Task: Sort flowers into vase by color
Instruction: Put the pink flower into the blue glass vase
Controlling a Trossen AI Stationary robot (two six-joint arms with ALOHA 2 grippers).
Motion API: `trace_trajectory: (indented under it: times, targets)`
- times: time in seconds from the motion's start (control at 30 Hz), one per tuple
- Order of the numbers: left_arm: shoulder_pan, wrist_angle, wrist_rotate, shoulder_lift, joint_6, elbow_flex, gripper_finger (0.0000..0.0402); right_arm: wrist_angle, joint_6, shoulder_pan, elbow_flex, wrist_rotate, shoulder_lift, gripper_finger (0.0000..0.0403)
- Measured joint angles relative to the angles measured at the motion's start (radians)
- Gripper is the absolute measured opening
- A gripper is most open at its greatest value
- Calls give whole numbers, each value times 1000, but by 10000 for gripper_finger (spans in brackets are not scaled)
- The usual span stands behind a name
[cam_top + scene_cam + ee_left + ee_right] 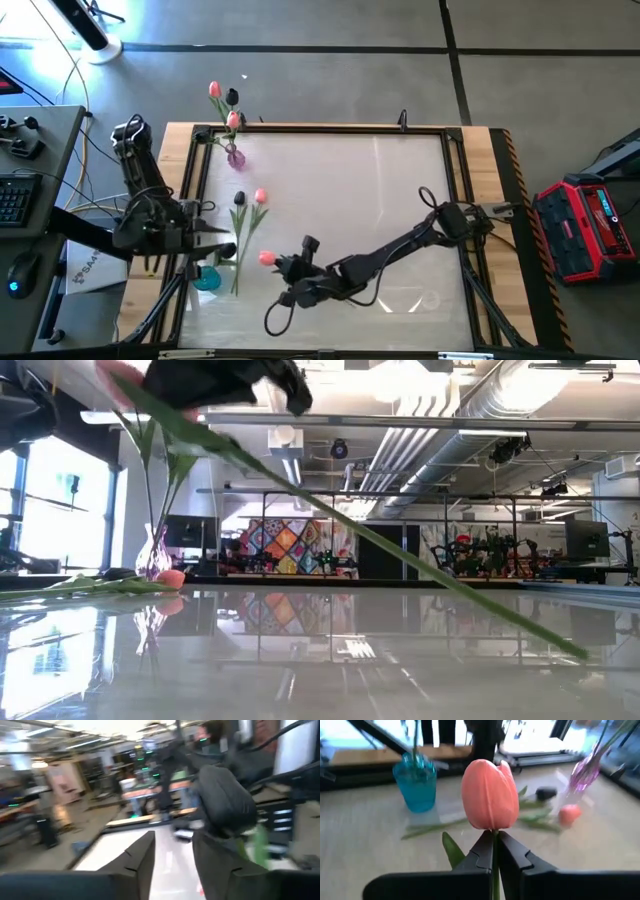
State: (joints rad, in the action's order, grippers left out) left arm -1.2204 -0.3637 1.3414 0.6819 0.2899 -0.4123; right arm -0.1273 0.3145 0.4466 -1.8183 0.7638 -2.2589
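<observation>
My right gripper (283, 266) (494, 851) is shut on a pink tulip (490, 795) over the table's near middle. Its head (267, 257) points left toward a blue glass vase (207, 278) (417, 780) at the near left. My left gripper (225, 243) (172, 865) hovers open just beyond that vase, touching nothing. A pink glass vase (236, 157) (585, 770) at the far left holds two pink tulips (214, 89) and one dark tulip (232, 97) by their stems. A dark tulip (239, 198) and a pink one (260, 196) lie flat on the table between the vases. My right gripper pinches the tulip's green stem (494, 839) between its two fingers, just below the pink head. The head stands out past the fingertips. The flower is lifted. Its long stem (400, 550) slants down from the gripper toward the table; whether its lower end (578, 653) touches, I cannot tell.
The stems and leaves (237, 262) of the two lying tulips stretch toward the near edge beside the blue vase. A black frame (330, 128) rims the glossy tabletop. The right half of the table holds only my right arm (400, 245).
</observation>
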Motion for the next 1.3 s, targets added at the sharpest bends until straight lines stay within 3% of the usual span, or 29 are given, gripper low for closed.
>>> trace_trajectory:
  times: [0.13, 0.4, 0.57, 0.67, 1.0, 1.13, 1.3]
  targets:
    - [-100, 1, 223, -4, 80, -22, 161, 51, -71, 29, 0, 103, 12, 0]
    - [-265, -32, 206, -52, 55, -24, 181, 30, -93, 47, 0, 252, 29, 0]
    - [-343, -23, 56, -47, -16, -24, 180, 166, -278, 50, 0, 340, 29, 0]
    - [-353, -24, 24, -31, -37, -24, 179, 344, -451, 50, 0, 334, 29, 0]
    - [-292, -30, 75, -19, -37, -24, 179, 1043, -1156, 51, 0, 274, 32, 0]
    - [-271, -26, 78, -19, -27, -24, 179, 1206, -1287, 57, 0, 253, 32, 0]
    - [-250, -25, 79, -19, -26, -24, 179, 1355, -1321, 61, 0, 133, 32, 0]
